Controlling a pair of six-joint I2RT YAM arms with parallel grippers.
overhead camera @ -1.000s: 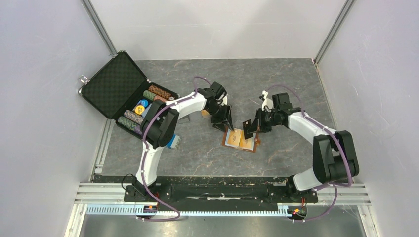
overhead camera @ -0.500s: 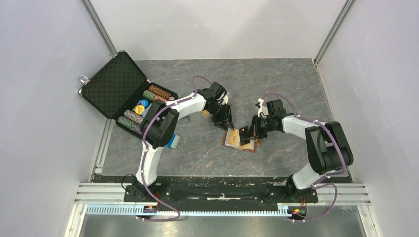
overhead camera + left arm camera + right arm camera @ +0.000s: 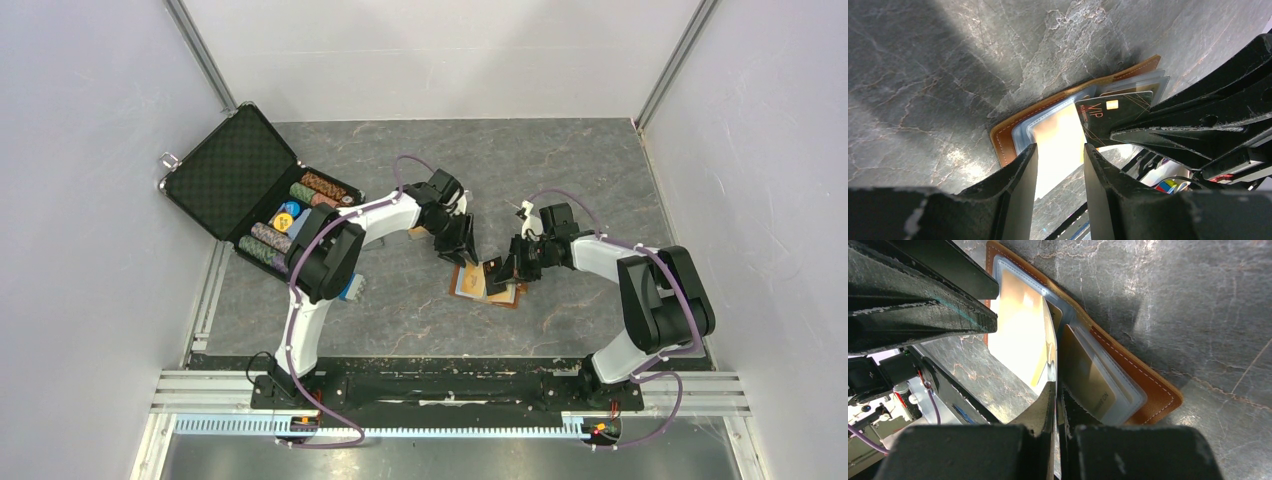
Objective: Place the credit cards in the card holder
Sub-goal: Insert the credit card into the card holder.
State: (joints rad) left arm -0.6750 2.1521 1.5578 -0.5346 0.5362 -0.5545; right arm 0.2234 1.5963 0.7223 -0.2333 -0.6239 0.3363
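My left fingers (image 3: 1018, 175) spread and empty, tips angled down over the open card holder (image 3: 1003, 142), my right fingers (image 3: 1043, 410) clenched on a dark credit card (image 3: 1113, 114) beside them

White arm links (image 3: 375, 212), black joints (image 3: 325, 262), looping purple cables (image 3: 404, 158), black ridged jaws.

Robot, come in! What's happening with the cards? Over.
Left gripper open over the card holder. Right gripper shut on black card, at the holder's sleeves. Grippers crowded close.
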